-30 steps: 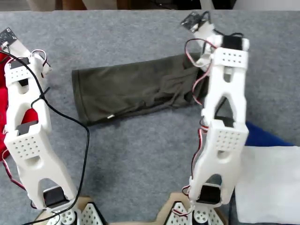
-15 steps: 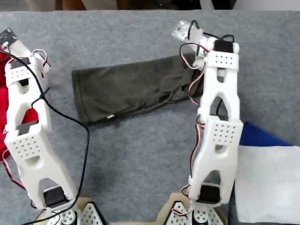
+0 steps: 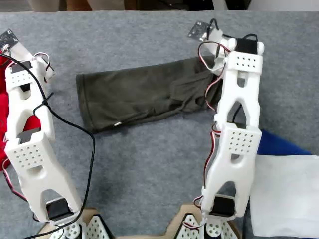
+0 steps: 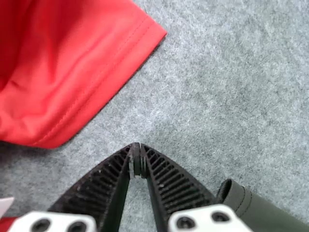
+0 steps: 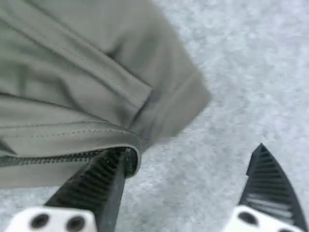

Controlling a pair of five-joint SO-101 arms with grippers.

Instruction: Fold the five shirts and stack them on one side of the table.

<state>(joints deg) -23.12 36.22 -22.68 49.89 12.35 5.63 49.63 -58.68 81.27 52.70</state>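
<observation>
A dark olive shirt (image 3: 139,94), folded into a long strip, lies across the middle of the grey table. The right arm (image 3: 242,79) stands over its right end. In the right wrist view my right gripper (image 5: 188,166) is open, and one finger (image 5: 104,181) touches the hem of the olive shirt (image 5: 82,67) while the other is over bare table. A red shirt (image 3: 4,107) lies at the far left edge under the left arm (image 3: 22,104). My left gripper (image 4: 136,159) is shut on nothing, low over the table between the red shirt (image 4: 63,67) and a corner of the olive shirt (image 4: 246,205).
A white shirt (image 3: 284,194) lies flat at the near right, on top of a blue shirt (image 3: 274,144) that sticks out from under it. Grey felt table (image 3: 149,169) is bare in front of the olive shirt. A black cable (image 3: 89,149) loops beside the left arm.
The right arm swung a little to the left over the shirt's end and has come back to the right. The left arm and the other shirts have kept still.
</observation>
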